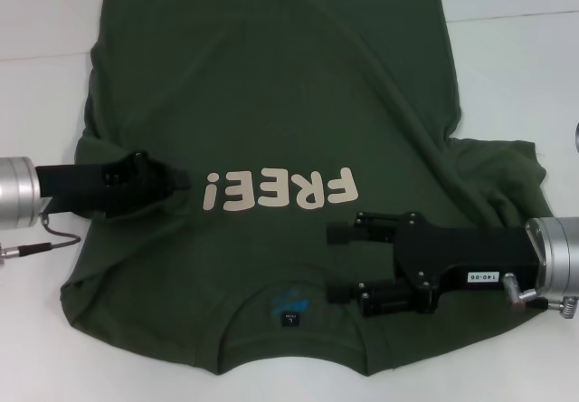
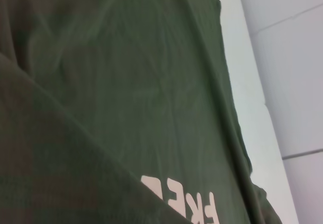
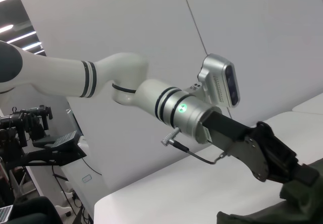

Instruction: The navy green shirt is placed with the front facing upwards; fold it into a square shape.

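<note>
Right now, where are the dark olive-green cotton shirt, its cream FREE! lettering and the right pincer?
Dark olive-green cotton shirt (image 1: 271, 76): head view, mid-body fabric.
Cream FREE! lettering (image 1: 280, 189): head view, middle letters.
Right pincer (image 1: 336, 262): head view, midway between open fingertips.

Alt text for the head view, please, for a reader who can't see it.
A navy green shirt lies front-up on a white table, collar nearest the camera. The left gripper sits at its left sleeve area. The right gripper hovers open near the collar.
</note>
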Motion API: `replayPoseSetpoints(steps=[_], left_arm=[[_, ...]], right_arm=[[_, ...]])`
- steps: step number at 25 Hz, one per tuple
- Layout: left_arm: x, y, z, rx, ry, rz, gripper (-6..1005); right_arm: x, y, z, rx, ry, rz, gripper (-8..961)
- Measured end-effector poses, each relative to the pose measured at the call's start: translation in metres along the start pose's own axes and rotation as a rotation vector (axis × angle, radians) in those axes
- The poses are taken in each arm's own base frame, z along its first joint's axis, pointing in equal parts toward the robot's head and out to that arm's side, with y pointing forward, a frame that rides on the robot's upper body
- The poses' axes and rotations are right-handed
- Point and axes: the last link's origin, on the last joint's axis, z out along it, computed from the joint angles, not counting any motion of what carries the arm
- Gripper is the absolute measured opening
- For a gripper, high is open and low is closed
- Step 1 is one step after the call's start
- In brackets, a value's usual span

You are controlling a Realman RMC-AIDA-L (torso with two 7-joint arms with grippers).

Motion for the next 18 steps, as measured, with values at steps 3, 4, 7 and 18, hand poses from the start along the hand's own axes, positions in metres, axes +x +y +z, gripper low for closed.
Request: replayPoseSetpoints(steps=[3,4,7,18], left_arm=[[0.000,-0.001,0.006,0.008,0.004,-0.011,44],[0.000,-0.002,0.007,0.012,0.006,-0.012,44],[0.001,-0.002,0.010,0.022,0.010,-0.011,44],[-0.001,0.002,0.020,0.032,-0.031,0.001,51]], right_arm=[[0.000,0.000,0.000,0.001,0.000,0.001,880],[0.001,0.000,0.000,0.001,-0.001,0.002,880],[0.001,0.000,0.000,0.001,-0.001,0.002,880],[0.001,0.000,0.000,0.002,0.000,0.001,879]])
